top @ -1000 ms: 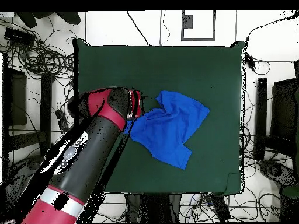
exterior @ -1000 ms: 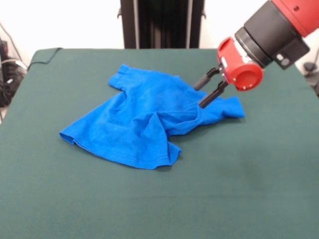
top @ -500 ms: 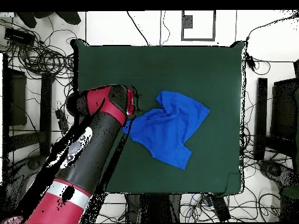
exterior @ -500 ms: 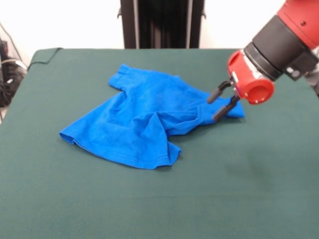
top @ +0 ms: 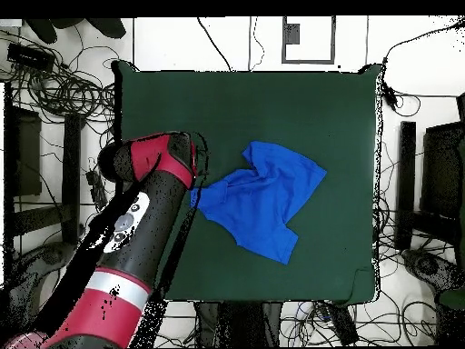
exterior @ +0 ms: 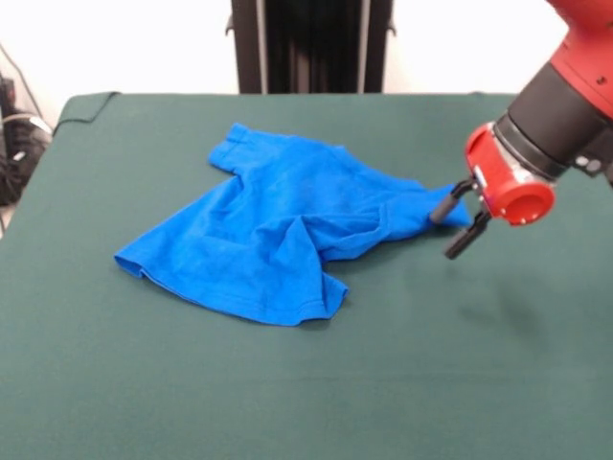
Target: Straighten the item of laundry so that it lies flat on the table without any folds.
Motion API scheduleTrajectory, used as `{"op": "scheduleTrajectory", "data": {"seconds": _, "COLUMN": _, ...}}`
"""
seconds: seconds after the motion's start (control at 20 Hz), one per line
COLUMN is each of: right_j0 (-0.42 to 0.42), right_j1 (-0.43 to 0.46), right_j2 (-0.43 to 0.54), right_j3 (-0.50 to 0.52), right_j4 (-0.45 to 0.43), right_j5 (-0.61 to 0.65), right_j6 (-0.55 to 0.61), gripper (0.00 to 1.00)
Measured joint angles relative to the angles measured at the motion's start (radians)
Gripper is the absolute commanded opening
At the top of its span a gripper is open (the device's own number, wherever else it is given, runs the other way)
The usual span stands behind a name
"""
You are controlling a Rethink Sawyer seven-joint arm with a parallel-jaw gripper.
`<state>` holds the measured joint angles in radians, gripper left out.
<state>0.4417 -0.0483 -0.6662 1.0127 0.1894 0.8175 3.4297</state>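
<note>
The item of laundry [exterior: 278, 230] is a bright blue T-shirt lying crumpled on the green table [exterior: 287, 383], with a fold running across its middle and one sleeve flipped toward the front. In the overhead view the shirt [top: 263, 198] lies near the table's [top: 300, 100] middle. My gripper [exterior: 450, 228] hovers at the shirt's right tip, open, one finger over the fabric's edge and the other over bare cloth. Nothing is held. From overhead the gripper [top: 196, 184] is mostly hidden under the arm, at the shirt's left tip.
The red and black arm [top: 136, 245] crosses the table's lower left in the overhead view. Cables and stands [top: 54, 82] surround the table on the floor. A black column [exterior: 308, 43] stands behind the far edge.
The gripper has slid from over the shirt's right part outward to its right tip and slightly nearer the camera. The shirt has kept its shape and place.
</note>
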Motion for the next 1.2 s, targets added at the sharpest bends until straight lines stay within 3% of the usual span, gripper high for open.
{"op": "scheduleTrajectory", "data": {"seconds": 0.7, "right_j0": -0.025, "right_j1": -0.004, "right_j2": 0.049, "right_j3": 0.003, "right_j4": -0.021, "right_j5": 0.045, "right_j6": 0.0, "gripper": 1.0}}
{"op": "scheduleTrajectory", "data": {"seconds": 1.2, "right_j0": -0.025, "right_j1": -0.09, "right_j2": 0.054, "right_j3": 0.021, "right_j4": -0.058, "right_j5": 0.082, "right_j6": 0.0, "gripper": 1.0}}
